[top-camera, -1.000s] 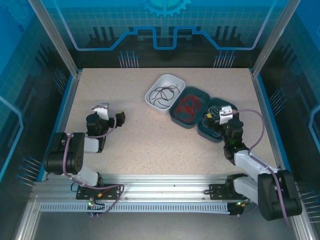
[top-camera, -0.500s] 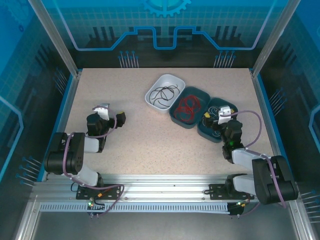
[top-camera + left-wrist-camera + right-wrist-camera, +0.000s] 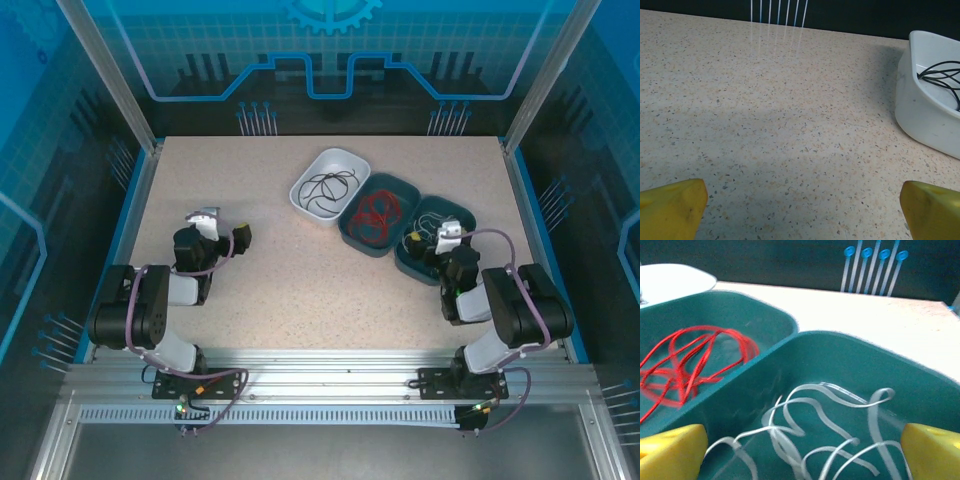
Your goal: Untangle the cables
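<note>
Three trays sit edge to edge in a diagonal row on the speckled table (image 3: 300, 290), each holding one colour of wire — black cables (image 3: 328, 187) coiled in the white tray (image 3: 346, 160), red cables (image 3: 375, 212) looped in the middle teal tray (image 3: 750, 315), and white cables (image 3: 777, 432) in the second teal tray (image 3: 850, 355), nearest the right arm. The right gripper (image 3: 802, 450) hangs just over that tray's near end, its yellow fingertips (image 3: 670, 447) spread wide with nothing between them. The left gripper (image 3: 802, 210) sits low above bare tabletop, well apart from the cables — fingers likewise wide apart and empty, the white tray ahead to its right.
</note>
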You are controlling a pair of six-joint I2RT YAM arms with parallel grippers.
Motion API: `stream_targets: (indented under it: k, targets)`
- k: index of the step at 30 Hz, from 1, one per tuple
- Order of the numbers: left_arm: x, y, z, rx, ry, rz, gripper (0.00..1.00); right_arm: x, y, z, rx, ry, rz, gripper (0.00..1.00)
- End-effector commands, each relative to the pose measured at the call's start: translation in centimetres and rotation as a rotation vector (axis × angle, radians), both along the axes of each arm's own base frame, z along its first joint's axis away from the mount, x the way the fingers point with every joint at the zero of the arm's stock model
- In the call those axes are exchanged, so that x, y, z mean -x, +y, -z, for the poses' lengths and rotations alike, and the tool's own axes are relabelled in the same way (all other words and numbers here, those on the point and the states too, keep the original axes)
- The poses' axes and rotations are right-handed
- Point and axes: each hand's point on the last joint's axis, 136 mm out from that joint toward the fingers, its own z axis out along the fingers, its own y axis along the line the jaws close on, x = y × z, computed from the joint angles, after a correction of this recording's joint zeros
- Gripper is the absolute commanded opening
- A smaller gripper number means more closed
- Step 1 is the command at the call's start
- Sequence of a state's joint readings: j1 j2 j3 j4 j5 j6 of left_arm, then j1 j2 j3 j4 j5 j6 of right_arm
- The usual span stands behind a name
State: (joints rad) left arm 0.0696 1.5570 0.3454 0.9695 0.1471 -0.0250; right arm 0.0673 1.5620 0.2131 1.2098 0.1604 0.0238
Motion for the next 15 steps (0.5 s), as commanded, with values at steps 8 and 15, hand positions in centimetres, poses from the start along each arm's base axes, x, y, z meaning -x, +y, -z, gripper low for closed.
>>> stream_targets:
  k: [8, 15]
  targets:
    - [-0.5, -0.2, -0.7, -0.018, -0.02, 0.009, 0.99, -2.6, -0.5, -0.3, 0.021, 0.085, 0.058, 1.0]
    - [-0.5, -0.2, -0.7, -0.018, -0.02, 0.009, 0.99, -2.9, 1.6, -0.1, 0.006, 0.111, -0.099, 1.0]
